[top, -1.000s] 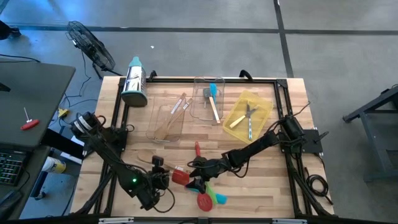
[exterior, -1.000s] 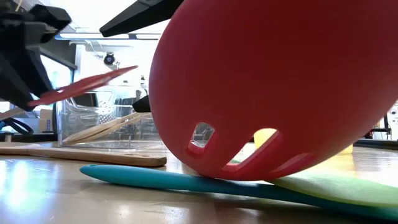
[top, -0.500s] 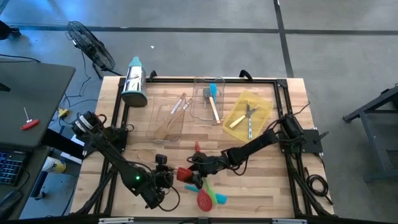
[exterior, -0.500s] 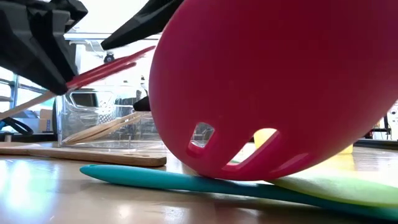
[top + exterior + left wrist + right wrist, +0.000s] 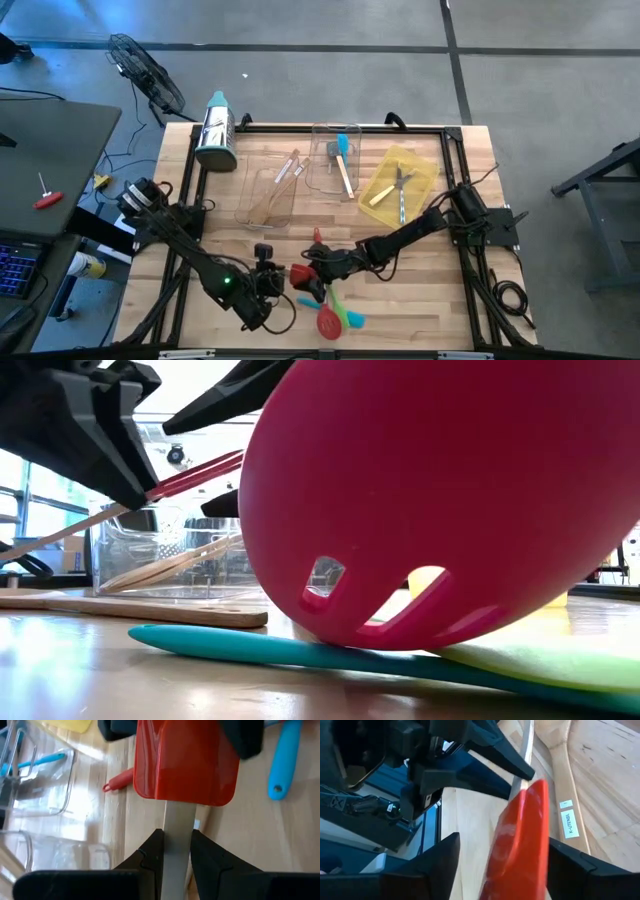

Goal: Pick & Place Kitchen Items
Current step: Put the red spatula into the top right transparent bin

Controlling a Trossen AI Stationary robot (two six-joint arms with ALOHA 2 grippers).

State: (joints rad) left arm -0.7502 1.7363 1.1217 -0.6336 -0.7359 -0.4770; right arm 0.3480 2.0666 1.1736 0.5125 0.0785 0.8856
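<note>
Where the right wrist view looks past the red blade, a small white sticker [image 5: 569, 822] on a wooden handle reads "K-UTENSIL"; no other writing is legible. The left gripper [image 5: 174, 849] is clamped on the pale handle of a red spatula [image 5: 186, 762], holding it above the front centre of the table [image 5: 420, 290]. Its long axis runs roughly across the table, handle toward the left arm, red blade pointing at the right arm. The right gripper [image 5: 517, 855] has its fingers apart on either side of that blade, not visibly pressing it. Below lie a red slotted spoon [image 5: 328, 322], a teal utensil [image 5: 353, 318] and a green one [image 5: 336, 300], touching one another.
</note>
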